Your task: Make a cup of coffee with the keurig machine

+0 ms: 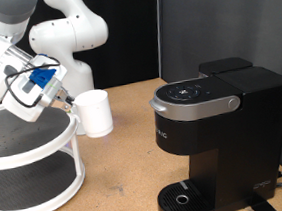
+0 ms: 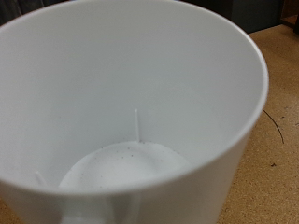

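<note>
White ceramic: the cup (image 1: 94,113), one item, carried by my hand (image 1: 71,103) at its side, raised off the surface (image 1: 126,157) and upright. It hangs just past the rim of the white two-tier round shelf (image 1: 31,161), toward the exterior view's right of that shelf, and stands well apart from the machine. My fingers meet the cup on the side facing the exterior view's left; my hand is closed on it there.

Interior of the cup (image 2: 131,112): plain white wall, round bottom visible, a faint speckled patch on the bottom. It fills nearly the whole wrist view.

Matte black: the keurig machine (image 1: 219,128), one item, standing on the surface at the exterior view's right. Silver-grey arched lid handle (image 1: 196,105) across its front, lid down. Round-fronted drip tray (image 1: 182,196) at its base, nothing standing on it.

Tan cork-like board: the surface, carrying the shelf and the machine.
</note>
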You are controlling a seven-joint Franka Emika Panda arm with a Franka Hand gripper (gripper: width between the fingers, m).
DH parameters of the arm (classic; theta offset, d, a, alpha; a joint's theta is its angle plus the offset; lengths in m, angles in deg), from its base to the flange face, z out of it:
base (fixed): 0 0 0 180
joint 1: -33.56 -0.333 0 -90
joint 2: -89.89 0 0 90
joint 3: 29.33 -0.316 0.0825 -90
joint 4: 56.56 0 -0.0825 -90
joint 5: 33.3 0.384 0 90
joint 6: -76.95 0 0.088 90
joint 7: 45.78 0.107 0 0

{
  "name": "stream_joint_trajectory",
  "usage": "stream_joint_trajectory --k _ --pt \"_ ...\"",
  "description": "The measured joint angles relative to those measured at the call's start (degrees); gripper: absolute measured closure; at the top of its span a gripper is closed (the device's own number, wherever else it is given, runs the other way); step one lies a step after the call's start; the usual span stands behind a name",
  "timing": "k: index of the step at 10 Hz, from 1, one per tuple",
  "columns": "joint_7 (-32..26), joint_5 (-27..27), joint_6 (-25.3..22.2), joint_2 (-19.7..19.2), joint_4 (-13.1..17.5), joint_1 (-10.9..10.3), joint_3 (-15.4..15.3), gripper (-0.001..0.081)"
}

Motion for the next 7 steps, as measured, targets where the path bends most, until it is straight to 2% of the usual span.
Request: stream_joint_trajectory --k 1,3,5,7 --pt "0.0 0.0 0.4 -0.2 -0.4 0.0 0.0 0.0740" --pt "0.0 1.1 5.9 -1.6 -2.4 -0.3 -1.3 0.0740" --pt "-0.6 5.1 12.7 -4.4 -4.0 -2.5 -3.2 0.0740" --pt "-3.3 11.0 15.8 -8.3 -4.1 -5.6 -4.2 0.0740"
